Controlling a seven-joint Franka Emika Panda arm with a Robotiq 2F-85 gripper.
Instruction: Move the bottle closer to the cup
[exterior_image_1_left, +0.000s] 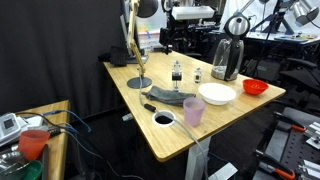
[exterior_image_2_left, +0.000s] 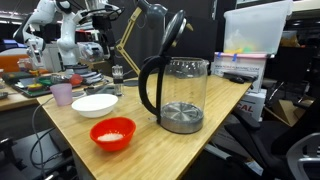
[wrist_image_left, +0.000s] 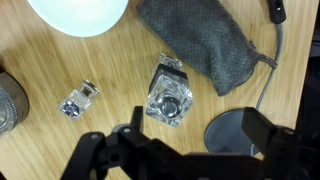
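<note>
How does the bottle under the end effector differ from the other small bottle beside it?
The bottle sits centred before the open end effector; the paler bottle lies off to the side. In an exterior view the bottle looks darker, with a dark band; the paler bottle looks whitish. The bottle stands by the pouch, the paler bottle nearer the bowl. Both are small, upright, on the table.

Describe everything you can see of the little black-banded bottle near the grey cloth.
The bottle is small, slim and clear, glass-like, with a clear top and a dark band. It stands upright on the wooden table, beside the grey cloth. The open end effector hangs above it; nothing grips it.
</note>
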